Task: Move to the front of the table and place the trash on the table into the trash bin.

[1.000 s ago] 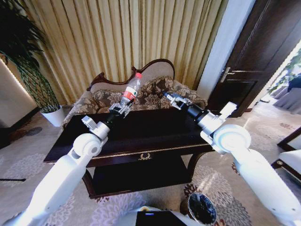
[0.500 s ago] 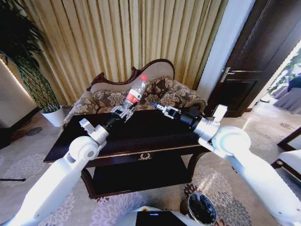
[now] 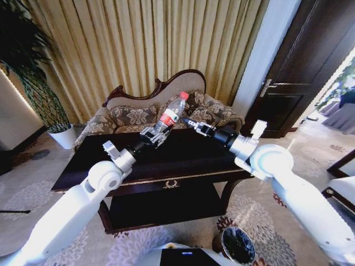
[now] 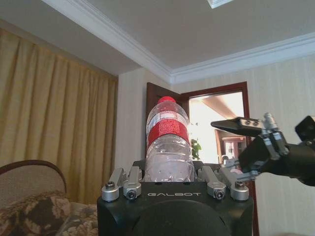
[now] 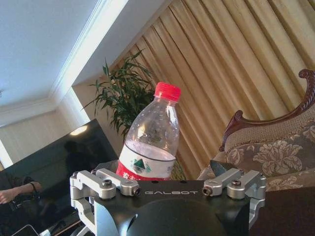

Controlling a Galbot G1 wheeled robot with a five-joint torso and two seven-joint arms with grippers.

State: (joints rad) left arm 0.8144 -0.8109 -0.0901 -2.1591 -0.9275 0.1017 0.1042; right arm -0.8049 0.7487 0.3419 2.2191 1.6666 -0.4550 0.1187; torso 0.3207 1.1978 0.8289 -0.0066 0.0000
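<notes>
— What are the jaws doing?
— The left gripper point(image 3: 157, 133) is clamping the base of a clear bottle point(image 3: 171, 114), red cap up, above the tabletop point(image 3: 183, 158).
— And the other?
— The right gripper point(image 3: 188, 122), jaws spread, is reaching just beside the bottle. A bin point(image 3: 238, 245) is standing on the floor nearby.

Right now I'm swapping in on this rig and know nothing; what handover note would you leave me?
Left gripper: shut on the bottle, held above the table.
Right gripper: open, beside the bottle, not touching it.
Bin: on the floor at the table's front right.
Done: bottle lifted.
Left: get the bottle into the bin; I can't make out other trash on the table.
</notes>
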